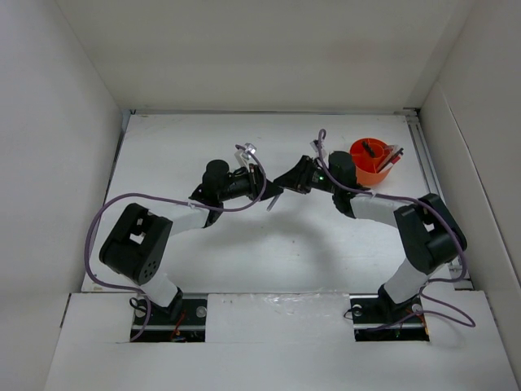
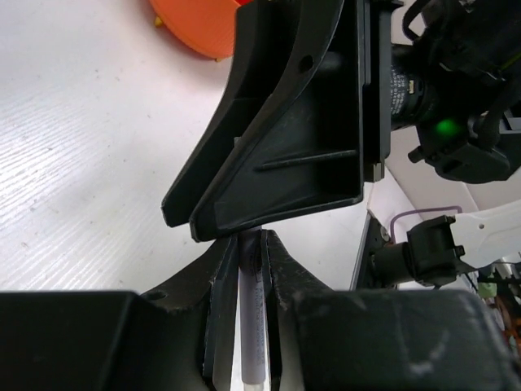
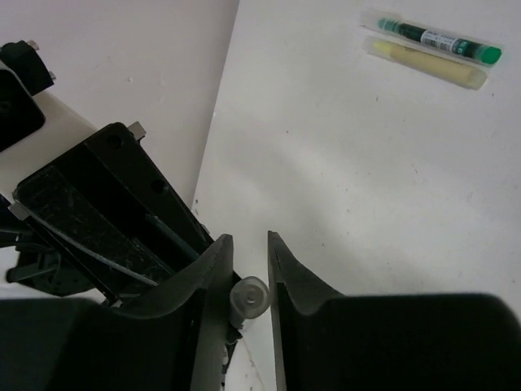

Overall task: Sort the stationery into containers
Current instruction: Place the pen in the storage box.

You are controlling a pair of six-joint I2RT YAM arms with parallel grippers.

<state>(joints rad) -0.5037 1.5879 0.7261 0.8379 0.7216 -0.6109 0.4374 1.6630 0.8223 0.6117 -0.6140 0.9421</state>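
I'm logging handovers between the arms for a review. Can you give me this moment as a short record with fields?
stage: slim stick between both grippers, over the middle of the table
left gripper: shut on the stick
right gripper: jaws either side of the stick's round end; grip unclear
orange organiser: far right of the table, some items in it
green marker: lying on the table, not yet sorted
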